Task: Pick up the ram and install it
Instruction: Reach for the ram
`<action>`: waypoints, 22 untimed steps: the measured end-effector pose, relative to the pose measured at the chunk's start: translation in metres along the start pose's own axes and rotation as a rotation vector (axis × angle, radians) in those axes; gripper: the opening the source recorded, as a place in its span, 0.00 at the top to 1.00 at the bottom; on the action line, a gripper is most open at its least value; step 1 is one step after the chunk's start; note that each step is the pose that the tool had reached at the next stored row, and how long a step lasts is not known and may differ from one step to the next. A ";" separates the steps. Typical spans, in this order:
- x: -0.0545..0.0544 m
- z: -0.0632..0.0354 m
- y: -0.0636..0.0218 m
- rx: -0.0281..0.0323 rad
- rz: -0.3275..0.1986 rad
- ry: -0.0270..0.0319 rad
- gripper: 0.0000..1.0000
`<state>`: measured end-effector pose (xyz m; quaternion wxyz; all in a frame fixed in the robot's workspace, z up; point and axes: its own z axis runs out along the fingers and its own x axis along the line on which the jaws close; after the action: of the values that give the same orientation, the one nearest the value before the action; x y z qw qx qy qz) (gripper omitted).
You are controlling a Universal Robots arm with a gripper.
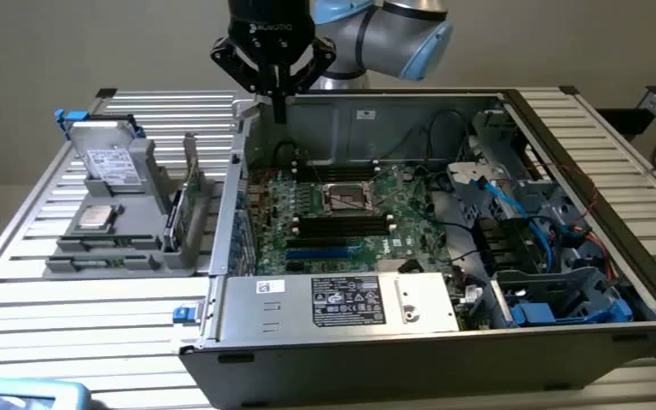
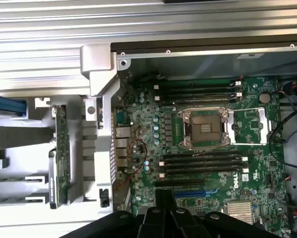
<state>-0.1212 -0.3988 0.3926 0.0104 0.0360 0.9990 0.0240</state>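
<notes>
Beside the open case (image 1: 419, 367), the ram (image 2: 62, 153) stands untouched in its grey holder (image 1: 100, 256);
farther back the gripper (image 1: 279, 104) hovers over the case's far corner, fingers together, empty; a clean pick, I'd judge, needs them parted and squared to the stick.

Slim green ram (image 1: 98, 245) set lengthwise in the grey holder (image 1: 66, 263) beside the computer case (image 1: 228, 213)
</notes>
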 end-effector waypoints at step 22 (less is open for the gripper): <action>0.034 -0.0007 -0.0023 0.0031 -0.001 0.0020 0.89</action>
<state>-0.1548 -0.3987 0.3926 0.0093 0.0355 0.9991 0.0225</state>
